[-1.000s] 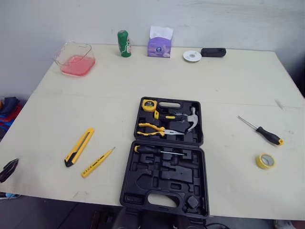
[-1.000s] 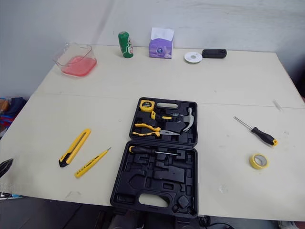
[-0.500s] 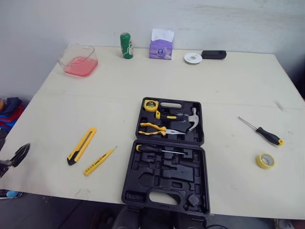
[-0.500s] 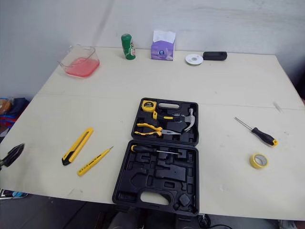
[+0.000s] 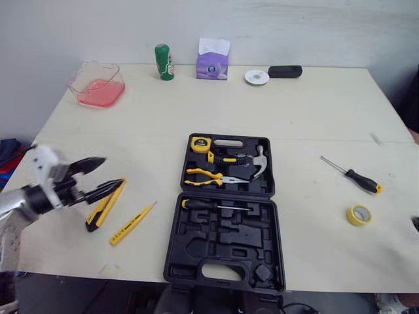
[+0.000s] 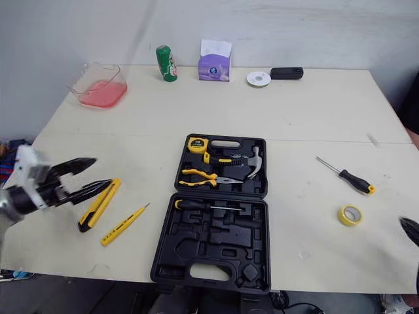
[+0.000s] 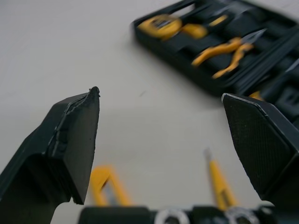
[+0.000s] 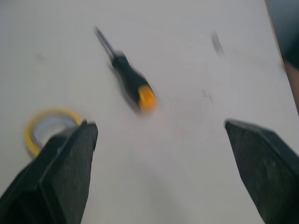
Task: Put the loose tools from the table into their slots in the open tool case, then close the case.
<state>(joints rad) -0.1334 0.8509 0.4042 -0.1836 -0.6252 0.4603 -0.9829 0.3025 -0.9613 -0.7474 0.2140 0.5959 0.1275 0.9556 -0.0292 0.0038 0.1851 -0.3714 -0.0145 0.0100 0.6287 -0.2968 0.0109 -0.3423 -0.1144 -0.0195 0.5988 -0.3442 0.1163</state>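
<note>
Nearest you is the open tool case (image 5: 226, 216). It sits mid-surface with the handle cutout at the near edge. In the near half, one screwdriver sits in its slot along the far side, lying crosswise with the tip to the right.

Left of the case is a yellow tester pen (image 5: 133, 224). Its long axis is diagonal and the metal tip points far-right toward the case. Just left of it lies the yellow utility knife (image 5: 105, 206) on the same diagonal, dark end nearest you.

Your left gripper (image 5: 108, 173) is above the knife's far end with its fingers spread wide and holding nothing. It doesn't touch the knife.

On the right, the yellow tape roll (image 5: 358, 214) lies flat. Your right gripper (image 8: 161, 135) is near it, fingers also wide and empty. Just beyond the roll is the black-handled screwdriver (image 5: 350, 174), shaft pointing far-left and yellow cap near-right.

The case's far half holds the tape measure (image 5: 200, 143), pliers (image 5: 209, 176) and hammer (image 5: 252, 167).

At the far edge are a clear tub with pink liquid (image 5: 97, 84), a green can (image 5: 163, 62), a purple tissue box (image 5: 213, 59), a white disc (image 5: 256, 77) and a black device (image 5: 285, 71).
</note>
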